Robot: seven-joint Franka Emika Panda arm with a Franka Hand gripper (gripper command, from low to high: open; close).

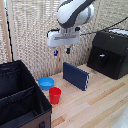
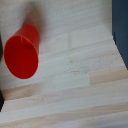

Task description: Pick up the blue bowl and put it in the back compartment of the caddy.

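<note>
Up high, gripper [image 1: 62, 51] hangs over counter [image 1: 100, 100], fingers apart, holding nothing. Black caddy [image 1: 20, 97] at exterior view's left. Blue bowl [image 1: 46, 83] on counter just beside caddy, red cup [image 1: 55, 95] in front of bowl.

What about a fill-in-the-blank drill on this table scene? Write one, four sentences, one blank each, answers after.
1. The blue bowl sits on the wooden table, just outside the black ____.
2. The cup right beside the bowl is ____ in colour.
3. The gripper hangs in the air and holds ____.
4. In the wrist view, the only whole object seen is the ____.

Missing words: caddy; red; nothing; red cup
</note>
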